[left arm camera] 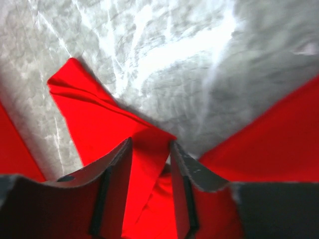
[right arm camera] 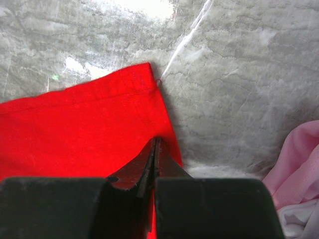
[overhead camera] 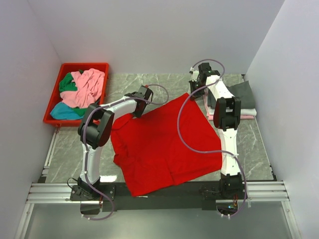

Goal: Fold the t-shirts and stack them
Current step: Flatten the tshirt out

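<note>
A large red t-shirt (overhead camera: 159, 144) lies spread across the marble table (overhead camera: 124, 82), one corner hanging over the near edge. My left gripper (overhead camera: 141, 103) is at the shirt's far left sleeve. In the left wrist view its jaws (left arm camera: 151, 144) stand apart with a fold of the red cloth (left arm camera: 94, 114) lying between them. My right gripper (overhead camera: 197, 90) is at the shirt's far corner. In the right wrist view it (right arm camera: 155, 142) is pinched shut on the red hem (right arm camera: 75, 129).
A red bin (overhead camera: 75, 65) at the far left holds crumpled pink (overhead camera: 87, 87), green (overhead camera: 67, 83) and teal (overhead camera: 65, 110) shirts. At the far right is a stack with a dark grey shirt (overhead camera: 244, 94) on top of white (overhead camera: 249, 112) and pink (overhead camera: 219, 117) ones. White walls enclose the table.
</note>
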Motion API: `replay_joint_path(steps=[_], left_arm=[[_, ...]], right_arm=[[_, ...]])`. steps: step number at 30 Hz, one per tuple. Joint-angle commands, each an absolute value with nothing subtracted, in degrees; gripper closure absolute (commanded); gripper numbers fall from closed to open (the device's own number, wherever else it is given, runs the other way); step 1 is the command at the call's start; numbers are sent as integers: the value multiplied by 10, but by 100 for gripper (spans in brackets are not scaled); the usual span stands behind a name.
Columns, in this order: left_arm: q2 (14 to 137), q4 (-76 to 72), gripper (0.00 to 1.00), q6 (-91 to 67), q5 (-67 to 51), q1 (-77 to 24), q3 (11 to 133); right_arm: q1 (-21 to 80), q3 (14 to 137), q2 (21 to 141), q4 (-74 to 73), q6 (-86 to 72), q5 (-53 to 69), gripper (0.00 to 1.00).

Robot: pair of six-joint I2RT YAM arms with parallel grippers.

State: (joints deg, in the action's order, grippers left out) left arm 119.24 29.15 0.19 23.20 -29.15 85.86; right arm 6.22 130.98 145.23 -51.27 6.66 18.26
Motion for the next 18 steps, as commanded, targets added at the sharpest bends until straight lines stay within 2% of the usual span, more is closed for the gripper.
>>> replay_joint_path(steps=[1,13,18], left_arm=[[1210,293,59,15,290,-295,877],[1191,281,94,16,286,-298,880],[1130,263,95,4,231,-290,868]], right_arm=[[59,1318,1448,-523,67,180,99],[59,1322,1449,-526,69,180,99],[61,1318,1435,-522,82,185,98]])
